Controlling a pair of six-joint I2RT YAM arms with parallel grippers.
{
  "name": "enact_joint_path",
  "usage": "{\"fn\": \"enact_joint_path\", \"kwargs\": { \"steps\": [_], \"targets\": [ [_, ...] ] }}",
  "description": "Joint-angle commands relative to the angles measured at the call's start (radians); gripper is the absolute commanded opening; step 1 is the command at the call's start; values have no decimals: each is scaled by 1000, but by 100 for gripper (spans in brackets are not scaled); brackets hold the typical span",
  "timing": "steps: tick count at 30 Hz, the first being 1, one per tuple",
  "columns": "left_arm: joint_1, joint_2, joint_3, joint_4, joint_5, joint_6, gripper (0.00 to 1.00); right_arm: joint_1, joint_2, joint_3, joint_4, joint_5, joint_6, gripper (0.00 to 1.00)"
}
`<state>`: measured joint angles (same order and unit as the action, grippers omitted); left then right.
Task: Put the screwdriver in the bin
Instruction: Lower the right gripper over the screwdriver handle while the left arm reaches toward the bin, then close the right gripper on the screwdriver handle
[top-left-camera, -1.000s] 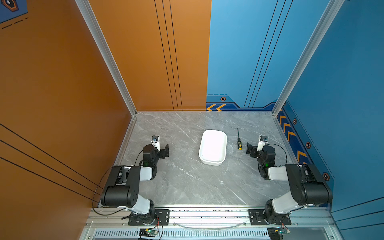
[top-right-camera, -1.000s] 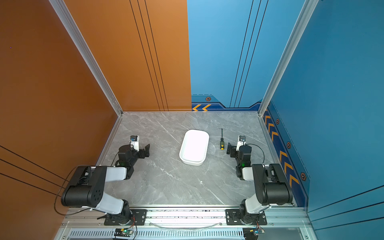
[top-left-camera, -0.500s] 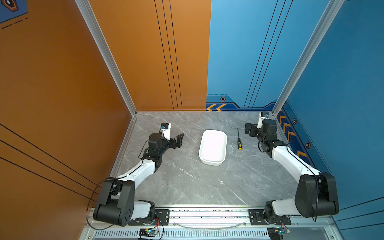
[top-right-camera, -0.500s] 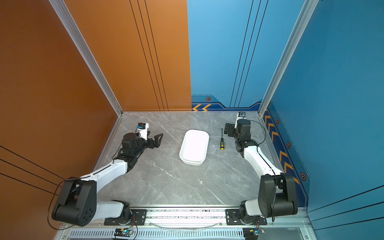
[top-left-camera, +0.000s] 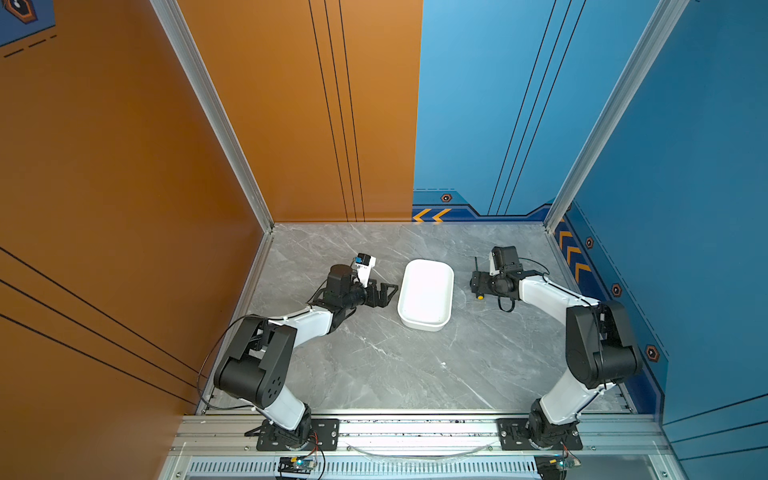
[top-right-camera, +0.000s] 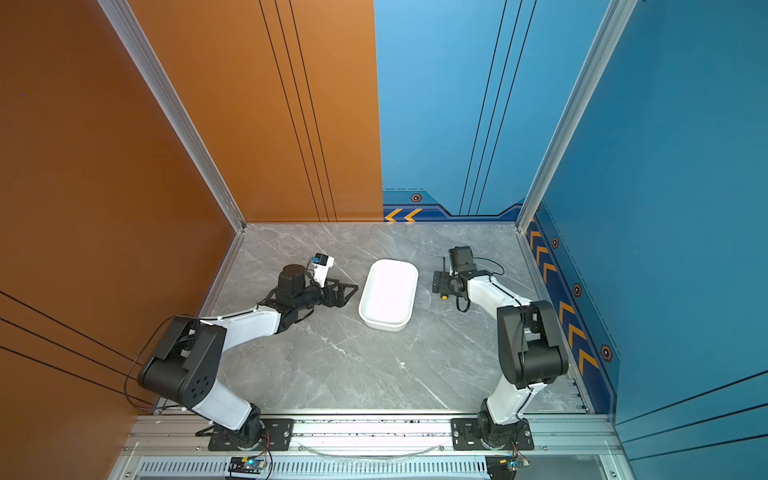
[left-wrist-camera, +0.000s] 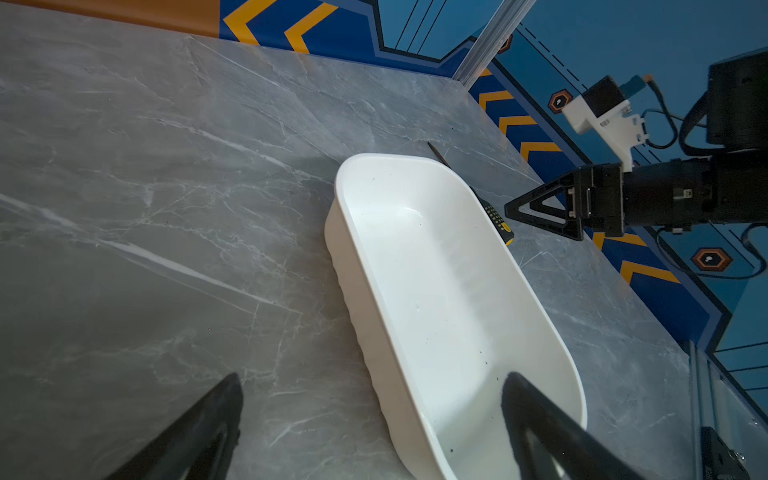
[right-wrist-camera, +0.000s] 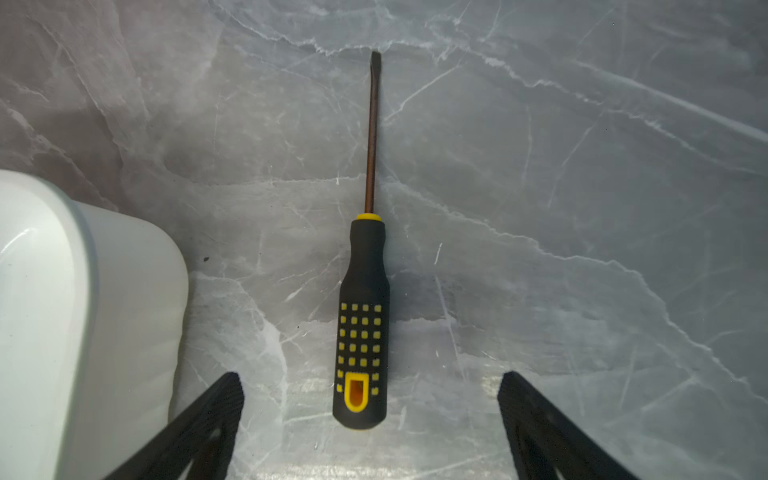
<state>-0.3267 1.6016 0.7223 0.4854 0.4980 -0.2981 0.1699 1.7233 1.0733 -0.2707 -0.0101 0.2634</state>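
Black-and-yellow rubbery-handled screwdriver (right-wrist-camera: 363, 332), probably light, stiff, slim-shafted: lies flat on table (right-wrist-camera: 540, 208) beside bin (right-wrist-camera: 62, 291), beneath the wide-open jaws of my right gripper (right-wrist-camera: 370, 374); grasp mid-handle; left gripper (left-wrist-camera: 372, 374) open, empty.

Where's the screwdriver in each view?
Top view: screwdriver lies right of the bin, mostly under the right gripper; its yellow cap shows.
Top view: screwdriver right of the bin, again mostly covered.
Left wrist: screwdriver beyond the bin's far rim.
Right wrist: screwdriver mid-frame, flat on the table.
Shared landmark: the white bin, beside it everywhere.
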Motion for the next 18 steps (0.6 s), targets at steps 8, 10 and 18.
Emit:
{"fn": "enact_joint_path", "kwargs": {
  "steps": [8,10,18],
  "targets": [
    [-44,45,-16,-2,45,-27,98,15,112,96,-136,-11,-18,90],
    [-45,55,-4,-2,50,-30,98,20,125,105,-140,-9,-18,88],
    [-46,85,29,-2,57,-49,98,25,182,162,-180,8,-22,81]
  ]
}}
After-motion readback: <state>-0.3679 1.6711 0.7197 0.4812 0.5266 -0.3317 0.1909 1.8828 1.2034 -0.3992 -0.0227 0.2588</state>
